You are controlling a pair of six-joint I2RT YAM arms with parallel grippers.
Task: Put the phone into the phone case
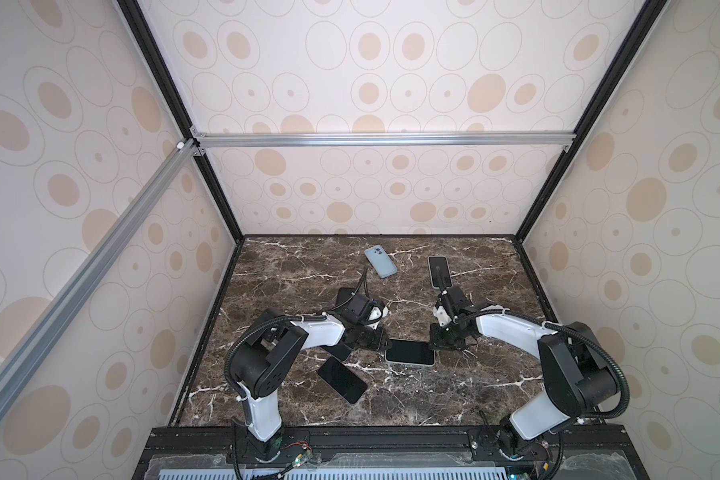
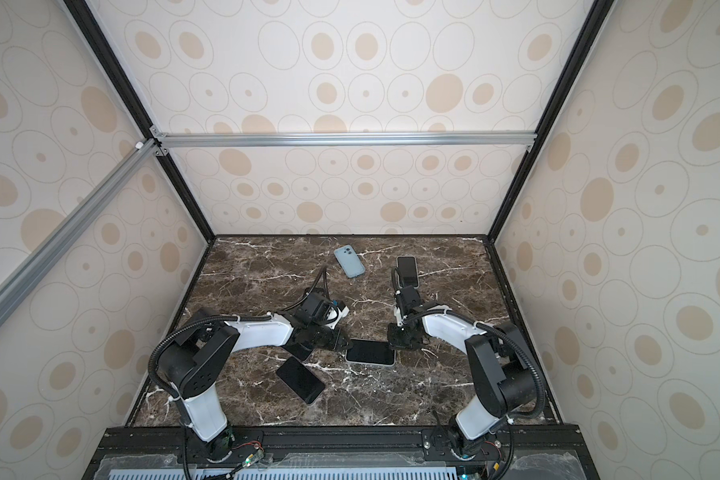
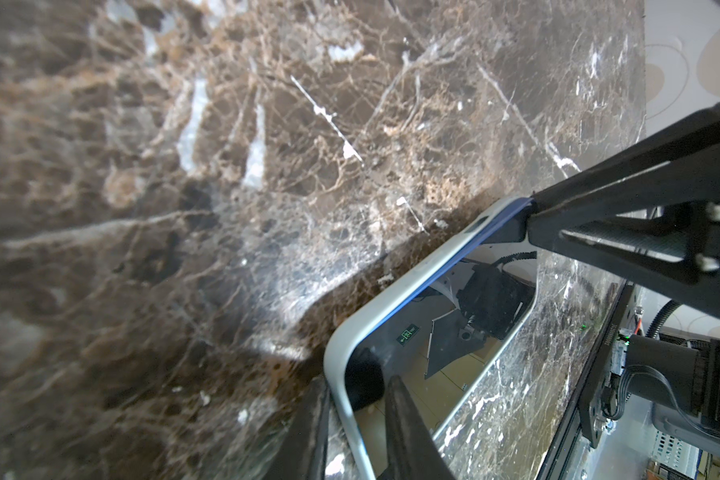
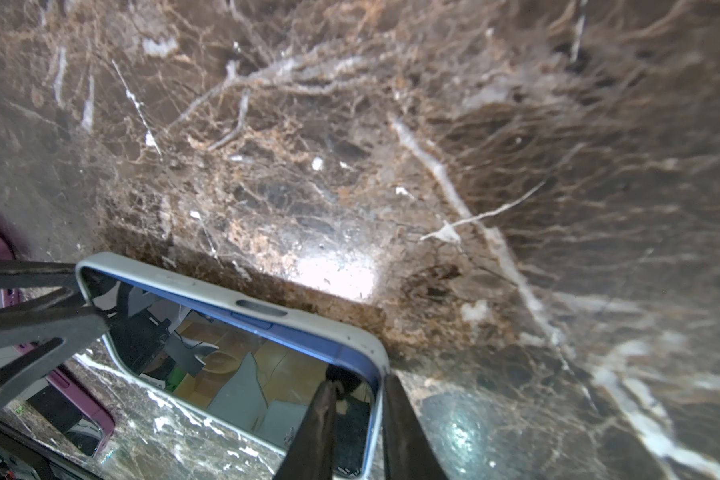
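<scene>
Only one sign is being shown legibly, and only as a reflection.
A green emergency-exit sign (image 3: 408,333), with a pale running figure and an arrow, is being mirrored in the glass of the phone (image 3: 445,361) in the left wrist view; no words on it are being made out. Pale lettering is being carried along the black frame rail (image 3: 607,338) in the same view, but it is being rendered too small to be read. Nothing legible is being offered by the remaining views.
</scene>
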